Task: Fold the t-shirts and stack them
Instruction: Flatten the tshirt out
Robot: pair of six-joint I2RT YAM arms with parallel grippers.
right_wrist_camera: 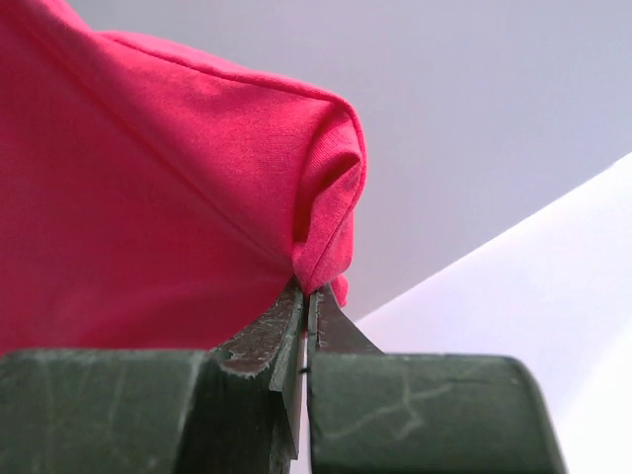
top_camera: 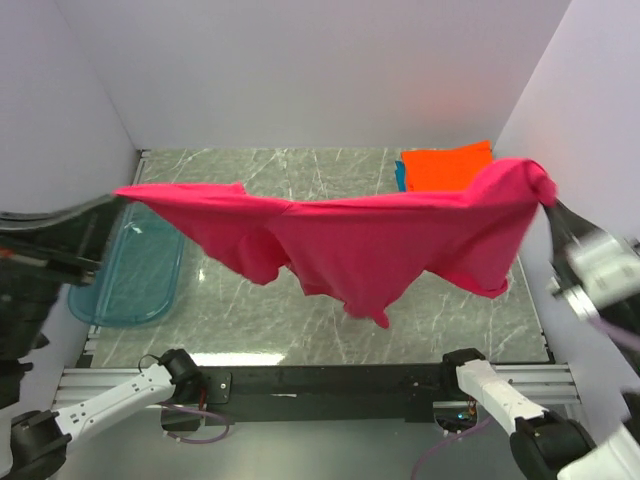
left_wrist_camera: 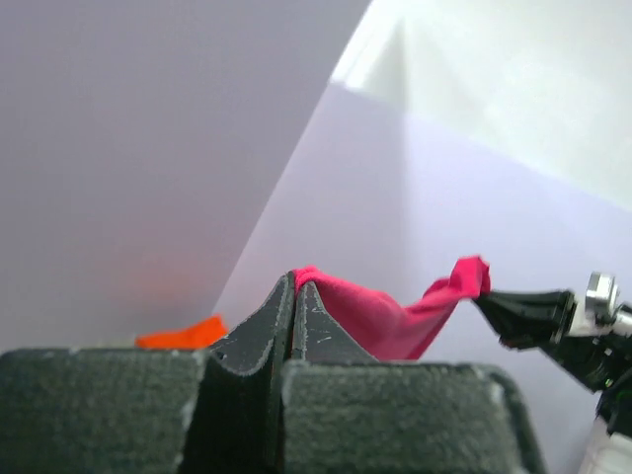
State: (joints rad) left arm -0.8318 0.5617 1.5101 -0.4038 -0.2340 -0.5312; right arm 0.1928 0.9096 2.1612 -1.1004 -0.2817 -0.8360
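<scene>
The magenta-red t-shirt (top_camera: 370, 245) hangs stretched in the air across the table, held at both ends. My left gripper (top_camera: 118, 197) is shut on its left end; in the left wrist view the cloth (left_wrist_camera: 375, 316) runs from my closed fingertips (left_wrist_camera: 294, 286) toward the other arm. My right gripper (top_camera: 550, 200) is shut on its right end; in the right wrist view the shirt (right_wrist_camera: 148, 197) fills the left side above the closed fingertips (right_wrist_camera: 306, 296). A folded orange t-shirt (top_camera: 448, 165) lies at the back right on a teal-blue one (top_camera: 399, 174).
A translucent blue plastic tray (top_camera: 135, 275) lies on the marble table (top_camera: 300, 320) at the left. White walls enclose the back and both sides. The arm bases sit along the near edge.
</scene>
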